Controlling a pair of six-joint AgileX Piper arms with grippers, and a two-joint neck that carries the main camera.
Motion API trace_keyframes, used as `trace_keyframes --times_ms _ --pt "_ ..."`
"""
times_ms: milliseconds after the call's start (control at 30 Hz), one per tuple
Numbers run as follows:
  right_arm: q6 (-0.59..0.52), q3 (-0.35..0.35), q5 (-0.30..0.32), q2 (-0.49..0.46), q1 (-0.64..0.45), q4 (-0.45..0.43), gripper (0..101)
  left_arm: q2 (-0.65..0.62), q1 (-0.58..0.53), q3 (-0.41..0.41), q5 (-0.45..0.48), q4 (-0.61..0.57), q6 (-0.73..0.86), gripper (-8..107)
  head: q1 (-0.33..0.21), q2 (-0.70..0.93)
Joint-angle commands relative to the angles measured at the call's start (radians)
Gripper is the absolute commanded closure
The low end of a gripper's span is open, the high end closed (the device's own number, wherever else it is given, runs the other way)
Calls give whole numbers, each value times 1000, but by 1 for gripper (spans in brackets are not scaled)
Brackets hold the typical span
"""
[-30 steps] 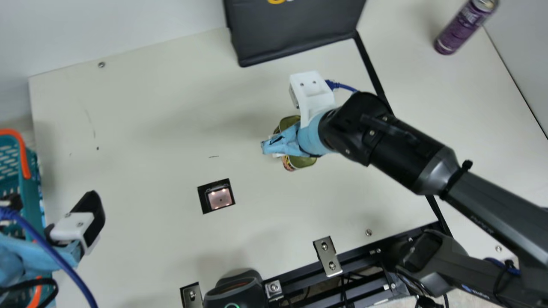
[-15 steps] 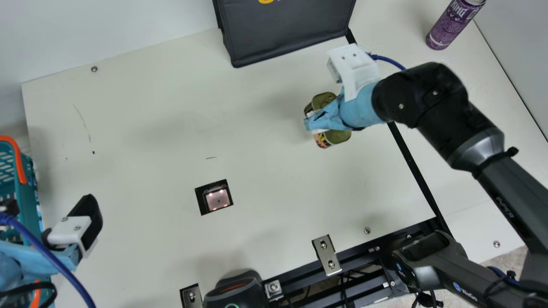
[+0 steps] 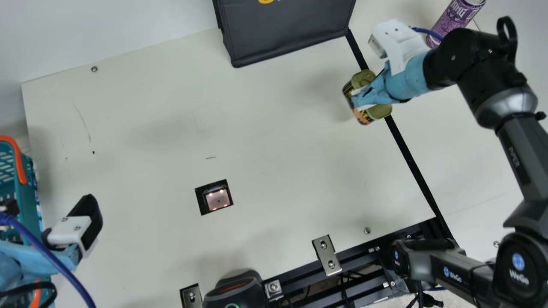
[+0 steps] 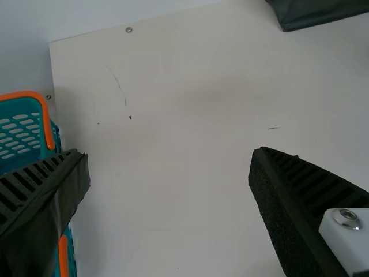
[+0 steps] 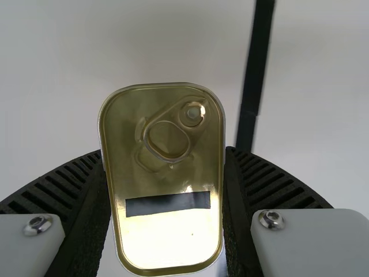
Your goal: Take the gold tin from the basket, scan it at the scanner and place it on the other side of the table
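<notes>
At the upper right of the main view, my right gripper is shut on the gold tin, which is held above the table beside the black strip. The right wrist view has the tin's ring-pull lid facing the camera, squeezed between both ribbed fingers of the right gripper. My left gripper stays at the left by the teal basket, fingers wide apart. Bare table lies between the fingers of the left gripper in its own wrist view. The lit scanner window is set into the table.
A black bag stands at the back of the table. Behind the right wrist is a purple can. A black strip crosses the table at the right. At the front edge are metal brackets and a black device.
My right gripper has carried the tin up and to the right, away from the scanner window and over to the black strip. The left arm has kept still.
</notes>
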Motion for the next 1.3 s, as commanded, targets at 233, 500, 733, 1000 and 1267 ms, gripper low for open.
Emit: trace_keyframes --times_ms 233,500,733,1000,1267 --pt "-162 -90 -43 119 -83 -67 101 0 0 0 0 0 0 9 -29 -2" --pt "-108 -167 -112 224 -71 -171 101 0 0 0 0 0 0 9 -29 -2" --pt "-2 -248 -140 321 -57 -246 101 0 0 0 0 0 0 9 -29 -2" --pt "88 -341 -147 413 -52 -287 101 0 0 0 0 0 0 9 -29 -2" --pt "153 -419 -139 480 -50 -321 101 0 0 0 0 0 0 9 -29 -2"
